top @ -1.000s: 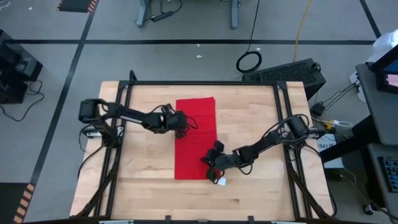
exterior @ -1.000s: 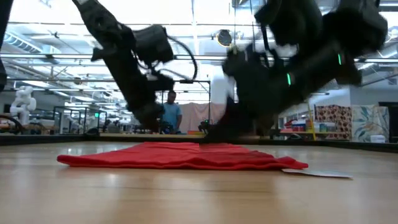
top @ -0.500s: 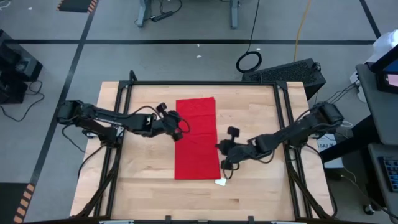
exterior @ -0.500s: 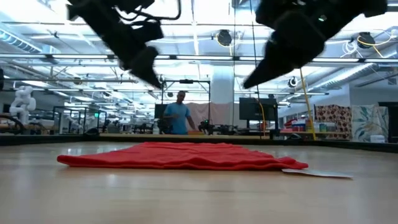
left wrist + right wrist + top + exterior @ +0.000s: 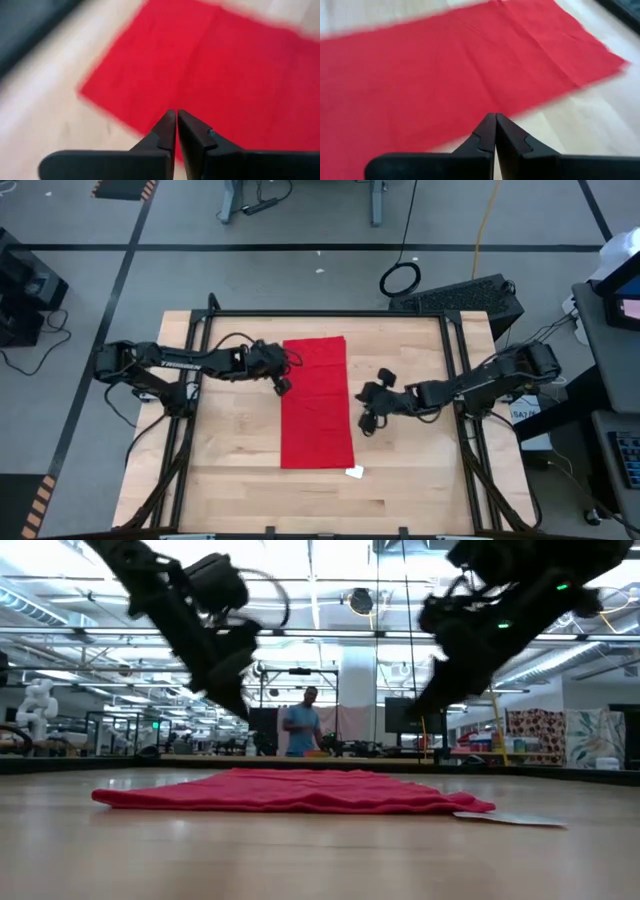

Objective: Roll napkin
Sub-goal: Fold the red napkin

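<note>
A: Where is the cloth?

B: The bright red, thin fabric napkin (image 5: 316, 402) lies flat as a long folded strip in the middle of the pale wooden table (image 5: 230, 450). A small white tag (image 5: 354, 472) lies just beside the napkin's near right corner; whether it joins the cloth is hard to tell.

A: And the arms?

B: The left pincer (image 5: 282, 385) hangs above the napkin's left edge, fingers (image 5: 167, 131) nearly together with a thin slit between them, holding nothing. The right pincer (image 5: 366, 420) hovers just off the napkin's right edge, fingertips pressed together, empty. In the low view both are clear of the cloth.
</note>
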